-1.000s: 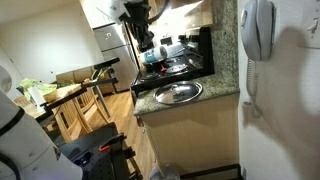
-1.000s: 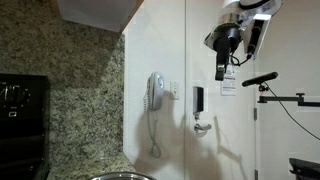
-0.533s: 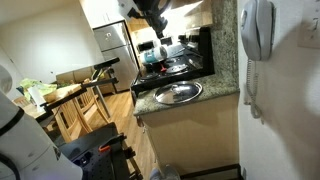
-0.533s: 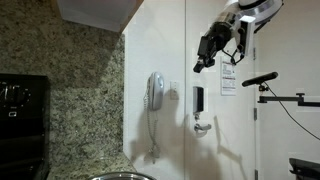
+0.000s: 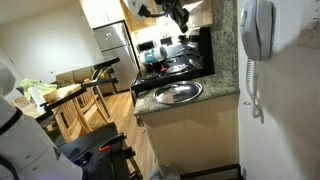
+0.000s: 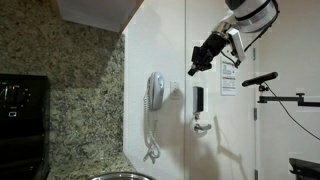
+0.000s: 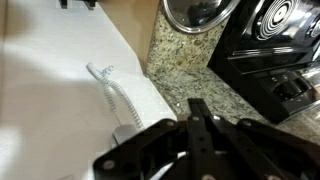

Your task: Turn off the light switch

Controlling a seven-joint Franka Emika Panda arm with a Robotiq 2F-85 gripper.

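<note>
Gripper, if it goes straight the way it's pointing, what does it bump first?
Likely the light switch, beside the wall telephone; the shut gripper aims down at it. Depth is unclear, so it might meet bare wall.

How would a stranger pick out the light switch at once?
On the white wall beside the granite backsplash hangs a white telephone with a coiled cord. The light switch is the small flat white plate next to it, far smaller and cordless.

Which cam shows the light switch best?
An exterior view: the light switch shows face-on, unobstructed, beside the wall telephone. The other exterior view shows it too, at the picture's edge; the wrist view shows coiled cord and claw.
</note>
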